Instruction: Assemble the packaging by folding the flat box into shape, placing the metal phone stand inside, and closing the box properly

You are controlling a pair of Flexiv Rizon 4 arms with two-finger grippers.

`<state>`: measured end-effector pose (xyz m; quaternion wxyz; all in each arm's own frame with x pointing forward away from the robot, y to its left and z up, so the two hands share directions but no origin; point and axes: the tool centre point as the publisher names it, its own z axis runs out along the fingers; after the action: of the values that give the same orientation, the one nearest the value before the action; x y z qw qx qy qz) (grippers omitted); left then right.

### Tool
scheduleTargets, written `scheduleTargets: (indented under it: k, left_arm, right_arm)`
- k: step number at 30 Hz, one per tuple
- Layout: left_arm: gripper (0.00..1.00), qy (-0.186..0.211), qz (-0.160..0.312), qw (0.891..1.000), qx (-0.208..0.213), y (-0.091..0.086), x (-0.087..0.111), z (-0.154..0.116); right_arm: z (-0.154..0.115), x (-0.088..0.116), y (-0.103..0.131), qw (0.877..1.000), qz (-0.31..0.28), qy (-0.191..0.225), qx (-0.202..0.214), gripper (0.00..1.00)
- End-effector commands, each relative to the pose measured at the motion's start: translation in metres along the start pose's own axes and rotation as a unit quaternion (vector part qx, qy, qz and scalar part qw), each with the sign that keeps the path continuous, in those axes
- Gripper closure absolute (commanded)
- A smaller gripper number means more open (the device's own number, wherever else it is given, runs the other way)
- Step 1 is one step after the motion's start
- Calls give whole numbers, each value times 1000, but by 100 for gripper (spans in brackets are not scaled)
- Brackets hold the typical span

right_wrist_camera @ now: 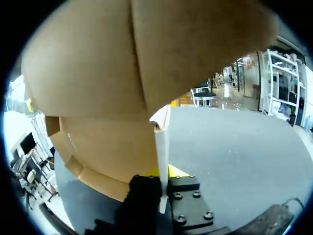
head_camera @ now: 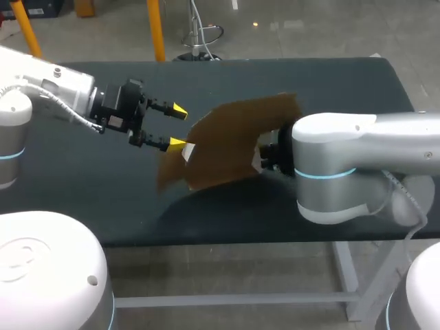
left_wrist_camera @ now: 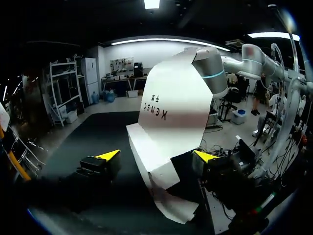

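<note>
Flat box [head_camera: 234,141], brown, still unfolded bent sheet, at frame centre over bench [head_camera: 330,89]. Right tool [right_wrist_camera: 160,177] clamps box's right edge. Left tool [head_camera: 179,126] wide, box's left panel just beyond tips.

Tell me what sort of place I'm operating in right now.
Probably a robotics lab test bench: a dark table, my left arm and right arm over it, and one flat cardboard box clamped in the right arm's jaws.
</note>
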<state>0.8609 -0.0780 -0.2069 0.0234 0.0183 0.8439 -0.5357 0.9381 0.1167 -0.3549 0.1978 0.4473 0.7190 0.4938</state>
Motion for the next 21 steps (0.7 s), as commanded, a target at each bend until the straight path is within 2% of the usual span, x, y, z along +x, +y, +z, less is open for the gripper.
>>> scheduleTargets:
  k: [1, 5, 13, 21]
  left_arm:
    - [0, 6, -5, 1000, -10, -2, 3, -10]
    - [0, 11, -9, 1000, -12, -2, 4, -19]
    - [0, 15, -13, 999, -30, 3, 7, -35]
    - [0, 17, -19, 999, -45, 8, 6, -47]
  right_arm:
    - [-7, -5, 4, 995, 5, 94, 15, 100]
    - [-8, -5, 2, 993, 10, 111, 26, 100]
    - [-5, -5, 3, 984, 28, 161, 74, 100]
    - [-4, 2, 7, 978, 44, 159, 125, 100]
